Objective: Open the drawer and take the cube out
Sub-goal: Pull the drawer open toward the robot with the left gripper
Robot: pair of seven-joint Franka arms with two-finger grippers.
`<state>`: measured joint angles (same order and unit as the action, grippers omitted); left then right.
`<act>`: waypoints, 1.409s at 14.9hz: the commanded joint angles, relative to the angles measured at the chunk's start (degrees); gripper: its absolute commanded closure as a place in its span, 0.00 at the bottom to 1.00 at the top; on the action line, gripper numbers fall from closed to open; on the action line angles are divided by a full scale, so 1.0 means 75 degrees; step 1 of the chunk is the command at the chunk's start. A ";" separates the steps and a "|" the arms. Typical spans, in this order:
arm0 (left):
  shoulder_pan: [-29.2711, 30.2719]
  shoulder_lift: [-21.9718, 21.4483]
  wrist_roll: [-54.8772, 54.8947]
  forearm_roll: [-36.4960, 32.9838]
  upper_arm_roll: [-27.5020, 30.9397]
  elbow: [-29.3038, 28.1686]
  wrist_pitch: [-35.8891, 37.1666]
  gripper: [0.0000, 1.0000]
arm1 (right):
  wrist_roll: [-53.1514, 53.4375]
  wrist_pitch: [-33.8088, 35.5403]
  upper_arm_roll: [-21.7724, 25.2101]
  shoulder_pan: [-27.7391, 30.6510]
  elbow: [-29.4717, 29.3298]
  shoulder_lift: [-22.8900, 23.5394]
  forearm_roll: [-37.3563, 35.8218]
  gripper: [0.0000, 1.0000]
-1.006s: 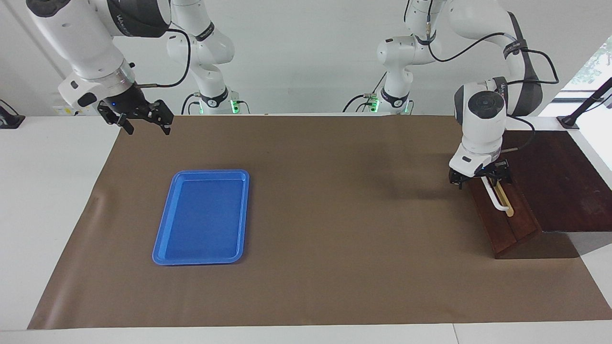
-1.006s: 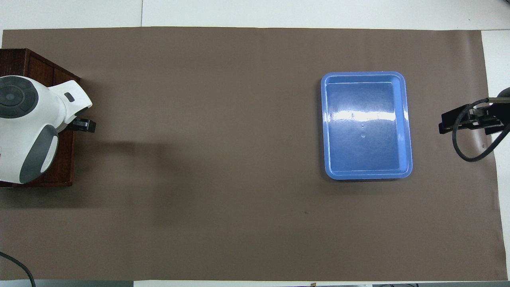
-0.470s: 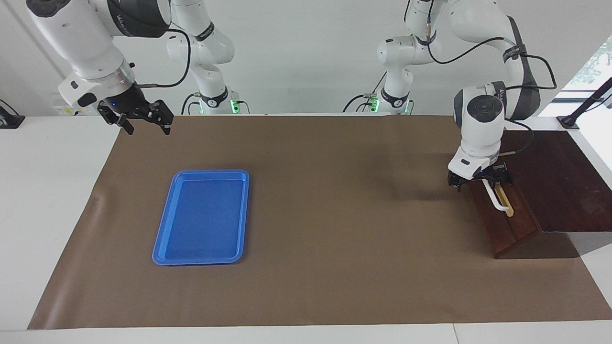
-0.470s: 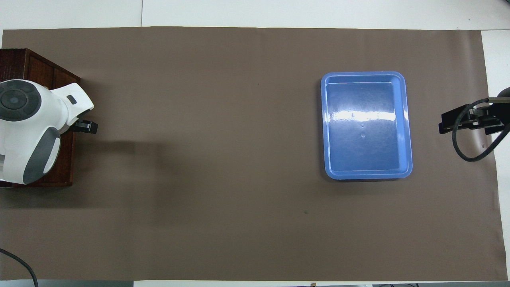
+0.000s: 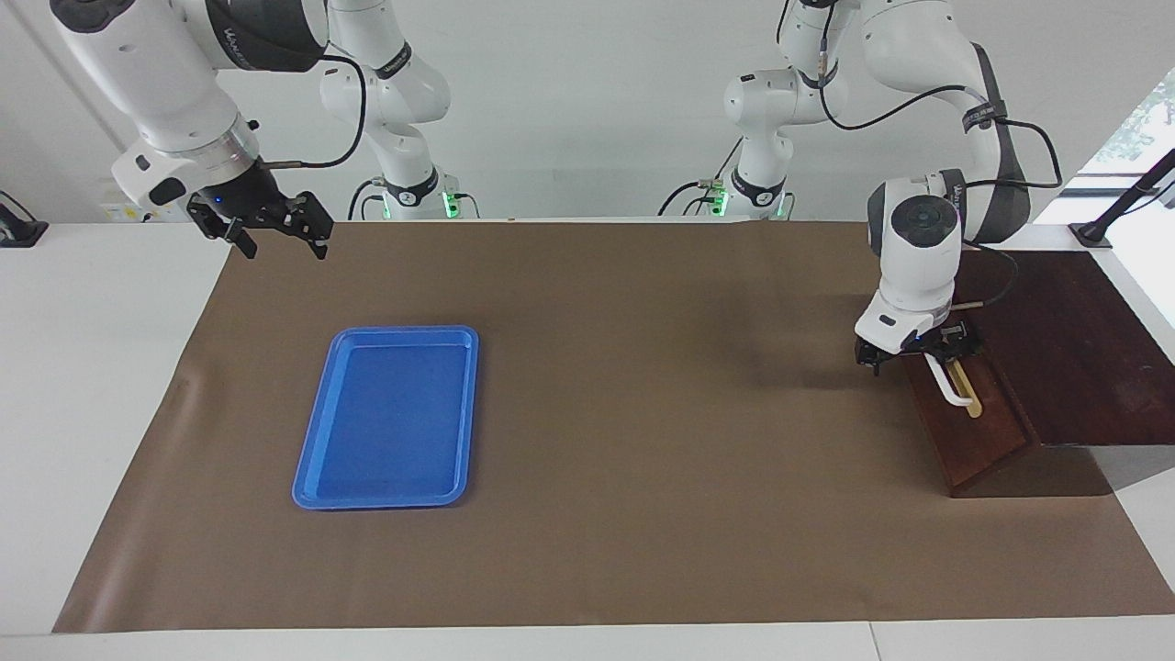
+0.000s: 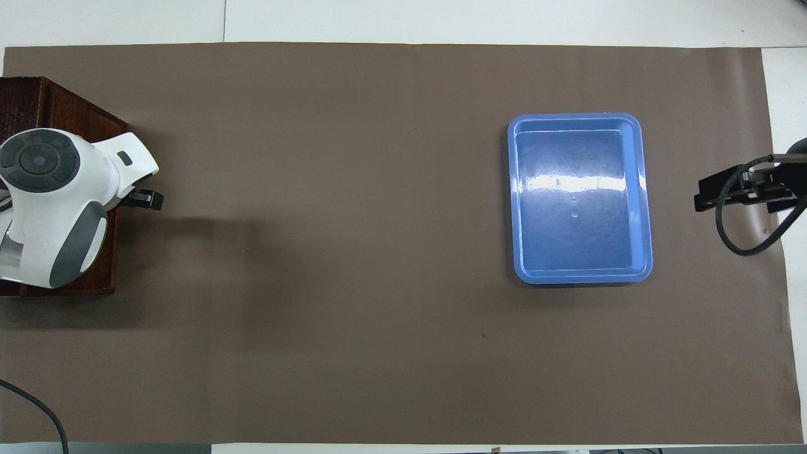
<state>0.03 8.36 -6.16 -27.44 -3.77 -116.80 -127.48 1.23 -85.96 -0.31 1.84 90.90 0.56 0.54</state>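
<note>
The dark wooden box stands at the left arm's end of the table. Its drawer looks closed, its white bar handle on a tan strip across the front. My left gripper is open and low in front of the drawer, its fingers spread either side of the handle's end nearer to the robots. In the overhead view the left wrist covers the box, and only one black fingertip sticks out. My right gripper hangs open over the mat's edge at the right arm's end and waits. The cube is hidden.
An empty blue tray lies on the brown mat toward the right arm's end. The right gripper's black fingers and cable show at the mat's edge in the overhead view.
The left hand has shifted slightly away from the box toward the table's middle. The drawer front has not visibly moved. The right arm has stayed still.
</note>
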 commanded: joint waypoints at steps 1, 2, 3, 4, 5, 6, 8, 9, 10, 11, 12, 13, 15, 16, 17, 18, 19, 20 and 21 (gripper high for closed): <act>-0.0413 0.0175 -0.0595 -0.0033 -0.0001 0.0164 -0.0147 0.00 | -0.0187 0.0071 -0.0065 0.0106 0.0033 -0.0027 -0.0084 0.00; -0.0589 0.0175 -0.0701 0.0002 -0.0001 0.0187 -0.0136 0.00 | -0.0175 0.0071 -0.0065 0.0106 0.0033 -0.0027 -0.0084 0.00; -0.0764 0.0186 -0.0760 0.0025 -0.0001 0.0292 -0.0031 0.00 | -0.0175 0.0071 -0.0065 0.0106 0.0033 -0.0027 -0.0084 0.00; -0.0905 0.0209 -0.0842 0.0037 -0.0013 0.0362 0.0097 0.00 | -0.0175 0.0071 -0.0065 0.0106 0.0021 -0.0027 -0.0084 0.00; -0.1069 0.0210 -0.0901 0.0095 -0.0013 0.0421 0.0226 0.00 | -0.0175 0.0071 -0.0065 0.0106 0.0033 -0.0027 -0.0084 0.00; -0.1222 0.0210 -0.0902 0.0200 -0.0013 0.0422 0.0285 0.00 | -0.0175 0.0071 -0.0065 0.0106 0.0033 -0.0027 -0.0084 0.00; -0.1387 0.0198 -0.0913 0.0248 -0.0013 0.0422 0.0344 0.00 | -0.0175 0.0071 -0.0065 0.0106 0.0033 -0.0027 -0.0084 0.00; -0.1457 0.0198 -0.0913 0.0260 -0.0013 0.0422 0.0391 0.00 | -0.0175 0.0071 -0.0065 0.0106 0.0033 -0.0027 -0.0084 0.00; -0.1550 0.0198 -0.1006 0.0260 -0.0013 0.0422 0.0426 0.00 | -0.0175 0.0071 -0.0065 0.0106 0.0033 -0.0027 -0.0084 0.00; -0.1621 0.0198 -0.1053 0.0260 -0.0013 0.0422 0.0450 0.00 | -0.0175 0.0071 -0.0065 0.0106 0.0033 -0.0027 -0.0084 0.00; -0.1738 0.0198 -0.1066 0.0353 -0.0013 0.0433 0.0473 0.00 | -0.0175 0.0071 -0.0065 0.0106 0.0033 -0.0027 -0.0084 0.00; -0.1843 0.0186 -0.1066 0.0447 -0.0013 0.0433 0.0485 0.00 | -0.0175 0.0071 -0.0065 0.0106 0.0033 -0.0027 -0.0084 0.00; -0.1868 0.0198 -0.1066 0.0494 -0.0013 0.0433 0.0474 0.00 | -0.0187 0.0071 -0.0065 0.0106 0.0033 -0.0027 -0.0084 0.00; -0.1879 0.0198 -0.1066 0.0494 -0.0013 0.0445 0.0497 0.00 | -0.0175 0.0071 -0.0065 0.0106 0.0033 -0.0027 -0.0084 0.00; -0.1868 0.0210 -0.1066 0.0494 -0.0013 0.0607 0.0671 0.00 | -0.0175 0.0071 -0.0065 0.0106 0.0033 -0.0027 -0.0084 0.00; -0.1844 0.0256 -0.1054 0.0494 -0.0013 0.0899 0.0916 0.00 | -0.0175 0.0071 -0.0065 0.0106 0.0033 -0.0027 -0.0084 0.00; -0.1833 0.0454 -0.1066 0.0529 -0.0013 0.1296 0.1197 0.00 | -0.0175 0.0071 -0.0065 0.0106 0.0033 -0.0027 -0.0084 0.00; -0.1844 0.0607 -0.1066 0.0738 -0.0013 0.1823 0.1629 0.00 | -0.0175 0.0071 -0.0065 0.0106 0.0033 -0.0027 -0.0084 0.00; -0.1856 0.0759 -0.1054 0.0949 -0.0013 0.2338 0.2075 0.00 | -0.0175 0.0071 -0.0065 0.0106 0.0033 -0.0027 -0.0084 0.00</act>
<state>-12.91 10.12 -13.76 -22.81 -4.23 -108.48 -118.81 1.23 -85.96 -0.31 1.84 90.90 0.56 0.54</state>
